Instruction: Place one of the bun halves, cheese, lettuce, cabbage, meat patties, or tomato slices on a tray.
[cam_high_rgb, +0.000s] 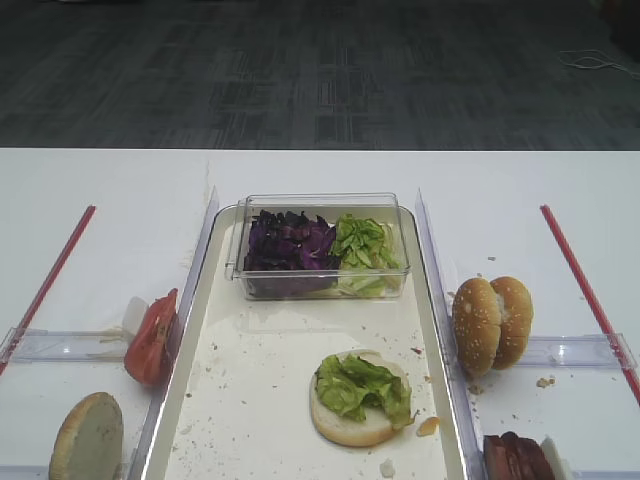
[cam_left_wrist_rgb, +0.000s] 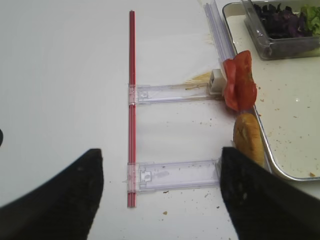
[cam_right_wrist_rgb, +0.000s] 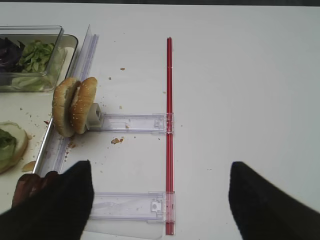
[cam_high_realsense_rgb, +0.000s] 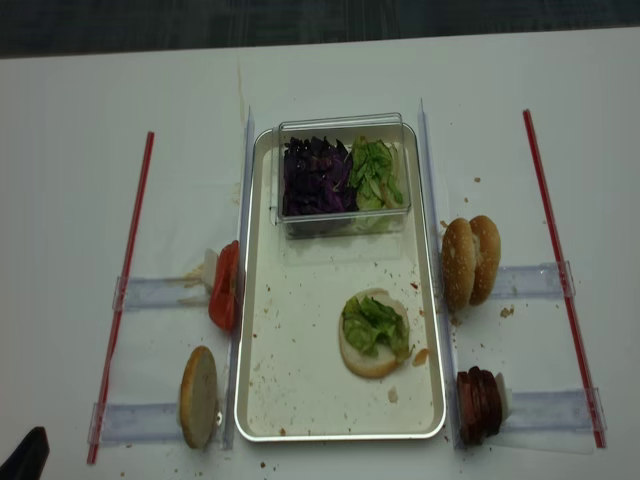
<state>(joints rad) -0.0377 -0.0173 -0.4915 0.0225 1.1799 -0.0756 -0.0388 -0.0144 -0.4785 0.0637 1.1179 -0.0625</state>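
While on tray (cam_high_realsense_rgb: 262, 420): one bun half (cam_high_realsense_rgb: 368, 356), one lettuce clump (cam_high_realsense_rgb: 375, 323).

Tomato slices (cam_left_wrist_rgb: 240, 87) stand on edge beside the tray (cam_left_wrist_rgb: 270, 165) (a bun half (cam_left_wrist_rgb: 248, 142) just below them).

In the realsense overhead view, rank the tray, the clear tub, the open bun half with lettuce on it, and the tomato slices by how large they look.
1. tray, clearly largest.
2. clear tub, sitting at the tray's far end.
3. bun half topped with lettuce.
4. tomato slices, standing on edge outside the tray's left rim, so they show less area.
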